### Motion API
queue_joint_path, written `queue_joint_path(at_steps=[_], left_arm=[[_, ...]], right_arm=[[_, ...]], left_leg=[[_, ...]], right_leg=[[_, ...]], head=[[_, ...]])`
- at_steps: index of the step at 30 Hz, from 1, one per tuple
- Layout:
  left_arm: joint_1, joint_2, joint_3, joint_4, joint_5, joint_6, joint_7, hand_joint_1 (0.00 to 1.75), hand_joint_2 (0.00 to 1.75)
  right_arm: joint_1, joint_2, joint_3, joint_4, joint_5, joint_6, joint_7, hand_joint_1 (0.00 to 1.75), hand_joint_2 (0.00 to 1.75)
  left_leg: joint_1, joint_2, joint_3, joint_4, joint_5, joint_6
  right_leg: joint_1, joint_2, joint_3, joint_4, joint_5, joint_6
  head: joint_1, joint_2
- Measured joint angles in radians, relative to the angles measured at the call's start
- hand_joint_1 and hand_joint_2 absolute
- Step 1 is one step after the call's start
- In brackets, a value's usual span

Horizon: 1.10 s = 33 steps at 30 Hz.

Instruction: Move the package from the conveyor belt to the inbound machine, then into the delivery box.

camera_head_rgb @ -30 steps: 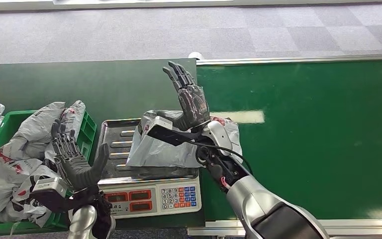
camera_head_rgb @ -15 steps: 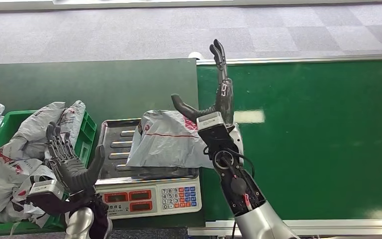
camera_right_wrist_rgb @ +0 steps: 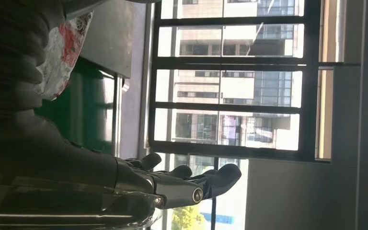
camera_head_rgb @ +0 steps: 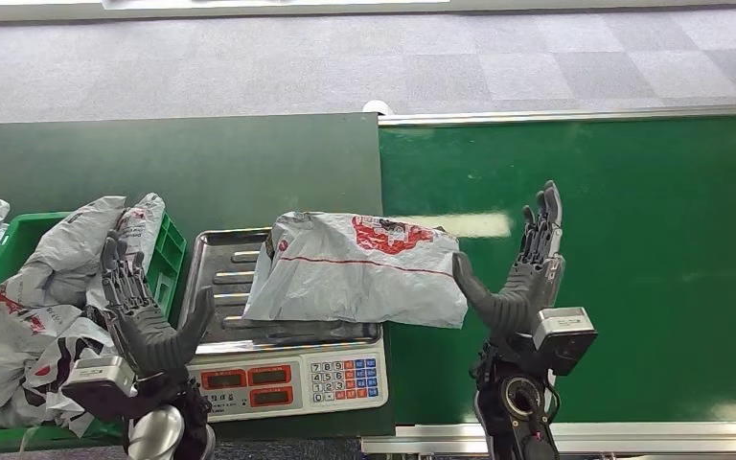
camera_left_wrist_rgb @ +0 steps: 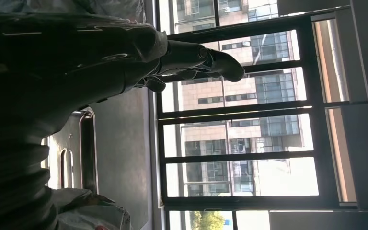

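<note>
Green belt [camera_head_rgb: 632,240] behind; package [camera_head_rgb: 355,268] lies on scale [camera_head_rgb: 292,369]; both hands [camera_head_rgb: 149,321] [camera_head_rgb: 522,278] spread, holding nothing.

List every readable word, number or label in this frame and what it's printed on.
Keypad of the scale: digit keys, too small to read with confidence.
Two red displays: no digits legible.
Package on the scale tray: red printing, blurred, unreadable.
Bags in the green box: red marks, unreadable.
</note>
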Motion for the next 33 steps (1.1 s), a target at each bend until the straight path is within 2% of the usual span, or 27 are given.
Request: queue_joint_path(at_steps=[5,8,13,20,30,33], left_arm=[[-0.001,0.007,-0.016,0.0,-0.019,0.01,0.0,0.0,1.75],[-0.001,0.011,-0.021,0.0,-0.026,0.016,0.0,0.0,1.75],[-0.001,0.018,-0.024,0.001,-0.027,0.017,0.0,0.0,1.75],[-0.003,0.023,-0.025,0.009,-0.028,0.014,0.0,0.0,1.75],[-0.006,0.025,-0.025,0.025,-0.029,0.012,0.0,0.0,1.75],[-0.006,0.025,-0.025,0.025,-0.029,0.011,0.0,0.0,1.75]], right_arm=[[0.054,0.0,-0.089,-0.007,-0.012,-0.011,0.013,0.0,1.75],[0.072,-0.001,-0.122,-0.006,-0.022,0.017,0.072,0.0,1.75],[0.078,-0.011,-0.137,0.031,0.014,0.139,0.208,0.0,1.75],[0.068,-0.018,-0.13,0.111,0.011,0.375,0.316,0.0,1.75],[0.036,-0.017,-0.117,0.172,-0.042,0.508,0.344,0.0,1.75],[0.036,-0.017,-0.117,0.173,-0.047,0.518,0.344,0.0,1.75]], left_leg=[[0.0,0.0,0.0,0.0,0.0,0.0],[0.0,0.0,0.0,0.0,0.0,0.0],[0.0,0.0,0.0,0.0,0.0,0.0],[0.0,0.0,0.0,0.0,0.0,0.0],[0.0,0.0,0.0,0.0,0.0,0.0],[0.0,0.0,0.0,0.0,0.0,0.0]], right_leg=[[0.0,0.0,0.0,0.0,0.0,0.0],[0.0,0.0,0.0,0.0,0.0,0.0],[0.0,0.0,0.0,0.0,0.0,0.0],[0.0,0.0,0.0,0.0,0.0,0.0],[0.0,0.0,0.0,0.0,0.0,0.0],[0.0,0.0,0.0,0.0,0.0,0.0]], head=[[0.0,0.0],[0.0,0.0],[0.0,0.0],[0.0,0.0],[0.0,0.0],[0.0,0.0]])
